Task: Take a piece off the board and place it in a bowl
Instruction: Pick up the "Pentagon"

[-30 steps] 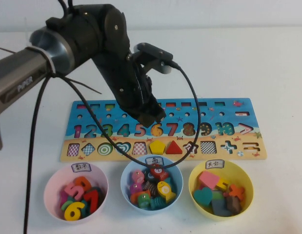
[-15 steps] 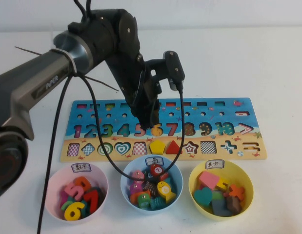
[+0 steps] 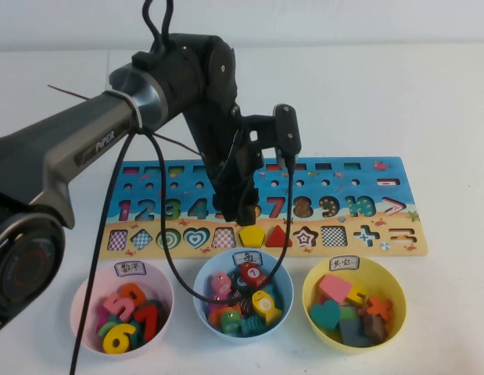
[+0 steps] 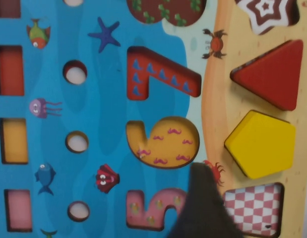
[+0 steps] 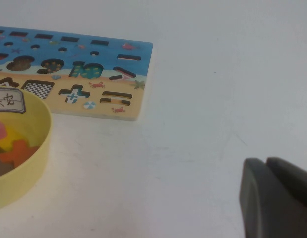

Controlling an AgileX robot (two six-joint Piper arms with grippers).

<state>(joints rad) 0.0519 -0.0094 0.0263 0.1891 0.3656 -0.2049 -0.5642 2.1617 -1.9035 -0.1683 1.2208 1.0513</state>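
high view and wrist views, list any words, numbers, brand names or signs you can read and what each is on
"PiPER": left arm's grey link, above its left gripper at the long wooden puzzle board.
"1 2 3 4 5 6 7 8 9 10 >": board's number row.
"+", "=": board's bottom row.
"6", "7": number pieces in round pink plastic bowl.
White handwritten labels on pink, blue and yellow bowls: pink hard to make out, blue "鱼", yellow "其它".

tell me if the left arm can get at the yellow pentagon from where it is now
Probably yes: the left gripper hangs just above the yellow pentagon, which sits uncovered in the board beside the red triangle.
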